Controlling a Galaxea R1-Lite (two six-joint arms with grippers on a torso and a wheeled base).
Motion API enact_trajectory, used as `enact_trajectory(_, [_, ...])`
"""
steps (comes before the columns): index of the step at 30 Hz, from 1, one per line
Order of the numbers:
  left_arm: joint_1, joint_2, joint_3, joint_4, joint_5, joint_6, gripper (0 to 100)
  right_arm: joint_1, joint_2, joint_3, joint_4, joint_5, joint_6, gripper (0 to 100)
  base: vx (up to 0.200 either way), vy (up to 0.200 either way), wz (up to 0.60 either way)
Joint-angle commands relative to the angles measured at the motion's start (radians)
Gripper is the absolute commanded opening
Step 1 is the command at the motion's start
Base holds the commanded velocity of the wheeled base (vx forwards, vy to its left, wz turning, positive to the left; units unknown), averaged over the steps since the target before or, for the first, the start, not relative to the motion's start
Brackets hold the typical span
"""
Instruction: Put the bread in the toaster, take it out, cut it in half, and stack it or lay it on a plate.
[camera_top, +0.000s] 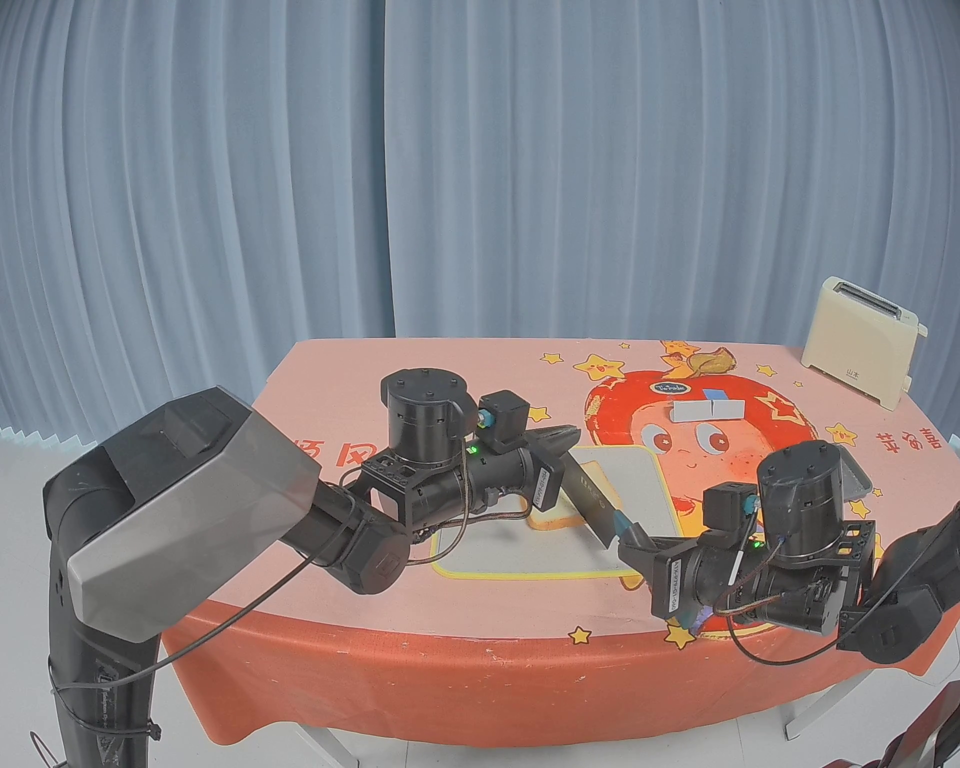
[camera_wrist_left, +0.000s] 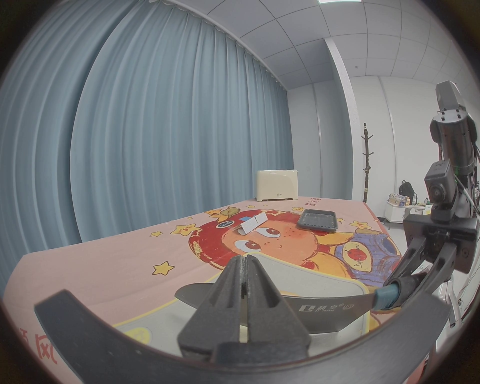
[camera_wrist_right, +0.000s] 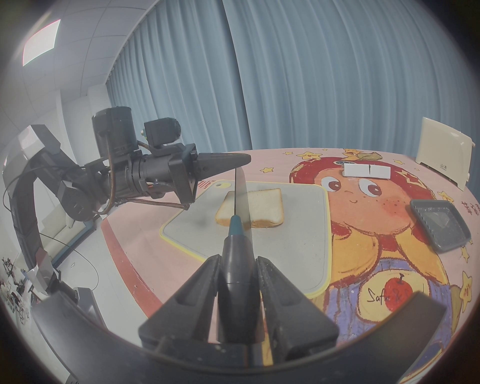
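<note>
head view: a desk (camera_top: 330, 400) in pink cartoon cloth stands before blue curtains. the bread (camera_top: 553, 519) lies whole on the cutting board (camera_top: 640, 475), so toasting looks done; cutting and plating remain. no slice protrudes from the toaster (camera_top: 862, 342).

left wrist view: the left hand (camera_wrist_left: 245, 260) is pressed together, empty, near the knife (camera_wrist_left: 325, 312) blade.

right wrist view: the right hand (camera_wrist_right: 239, 260) pinches the knife handle, blade over the bread. the plate (camera_wrist_right: 440, 224) holds nothing.

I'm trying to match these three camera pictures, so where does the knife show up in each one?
Head view: knife slants across the cutting board, mid-table.
Left wrist view: knife lies broadside just beyond the fingers.
Right wrist view: knife edge-on, aimed at the bread.
Shared landmark: cream toaster at the table's far corner.
</note>
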Motion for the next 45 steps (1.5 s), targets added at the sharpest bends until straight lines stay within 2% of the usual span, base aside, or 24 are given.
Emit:
enact_trajectory(1, [0.004, 0.013, -0.001, 0.000, 0.001, 0.000, 0, 0.003, -0.002, 0.000, -0.005, 0.000, 0.000, 0, 0.000, 0.000, 0.00])
enact_trajectory(15, [0.004, 0.068, 0.001, -0.010, 0.001, 0.000, 0, 0.010, -0.066, -0.020, -0.014, 0.000, -0.001, 0, 0.000, 0.000, 0.00])
enact_trajectory(21, [0.004, 0.066, -0.002, -0.010, 0.001, 0.000, 0, 0.006, -0.052, -0.020, -0.056, 0.000, -0.001, 0, 0.000, 0.000, 0.00])
enact_trajectory(37, [0.001, 0.051, -0.014, -0.020, 0.001, 0.000, 0, 0.000, -0.026, -0.007, -0.039, -0.001, -0.004, 0, 0.000, 0.000, 0.00])
enact_trajectory(41, [0.004, -0.075, 0.024, -0.010, -0.001, -0.003, 0, 0.009, -0.026, -0.003, -0.047, -0.029, -0.011, 0, 0.000, 0.000, 0.00])
enact_trajectory(44, [0.016, -0.153, 0.065, -0.009, -0.001, -0.019, 0, 0.012, -0.028, 0.001, -0.048, -0.050, -0.014, 0, 0.000, 0.000, 0.00])
enact_trajectory(45, [0.028, -0.222, 0.118, -0.009, -0.001, -0.022, 0, 0.015, -0.029, 0.006, -0.048, -0.061, -0.014, 0, 0.000, 0.000, 0.00])
